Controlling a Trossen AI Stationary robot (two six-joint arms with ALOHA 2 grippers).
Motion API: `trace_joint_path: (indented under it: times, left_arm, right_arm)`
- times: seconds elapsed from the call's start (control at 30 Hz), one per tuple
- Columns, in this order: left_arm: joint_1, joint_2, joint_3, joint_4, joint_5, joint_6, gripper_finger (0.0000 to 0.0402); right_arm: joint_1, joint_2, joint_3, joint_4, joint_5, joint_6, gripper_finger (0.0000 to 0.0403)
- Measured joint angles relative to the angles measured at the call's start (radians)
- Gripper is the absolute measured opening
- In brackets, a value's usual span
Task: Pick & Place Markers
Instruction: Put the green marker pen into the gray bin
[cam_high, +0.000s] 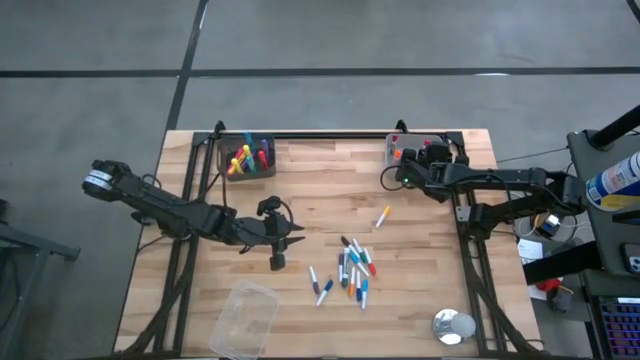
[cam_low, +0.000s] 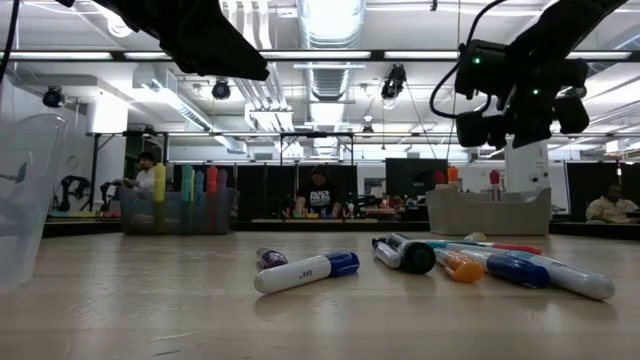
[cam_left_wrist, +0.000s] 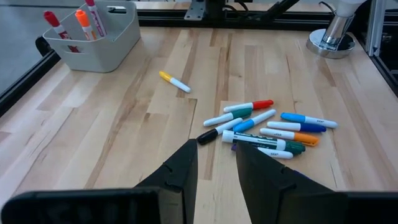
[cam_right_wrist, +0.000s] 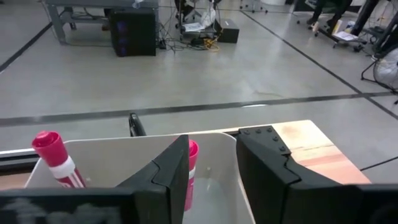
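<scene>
Your left gripper (cam_high: 296, 240) hangs left of frame centre in the high view, fingers slightly parted and empty. Your right gripper (cam_high: 402, 172) sits over the grey bin (cam_high: 400, 148) at upper right, fingers parted around nothing. The markers (cam_high: 352, 272) lie heaped below centre; they look light, stiff and slick, so pinch one mid-barrel across its width, preferably the stray yellow-capped marker (cam_high: 382, 216)

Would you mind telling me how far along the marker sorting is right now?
Partly done. Several markers stand in the dark bin and a few in the white bin. The right gripper hangs above the white bin, beside a pink-capped marker. The left gripper, empty, faces the pile of loose markers. Those and the yellow-capped stray remain.
</scene>
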Motion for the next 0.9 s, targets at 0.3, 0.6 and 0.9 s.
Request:
trace_joint_path:
  times: [0.3, 0.6, 0.9]
  left_arm:
    - [0.0, 0.0, 0.0, 0.0, -0.001, 0.01, 0.0106]
    - [0.002, 0.0, 0.0, 0.009, -0.036, 0.046, 0.0106]
    - [0.003, 0.003, -0.024, 0.019, -0.035, -0.138, 0.0106]
  right_arm:
    - [0.101, -0.121, 0.0, 0.014, 0.0, -0.063, 0.0118]
    - [0.368, -0.36, 0.001, 0.48, -0.06, -0.655, 0.0097]
    - [0.459, -0.416, -0.002, 0.631, -0.829, -0.766, 0.0076]
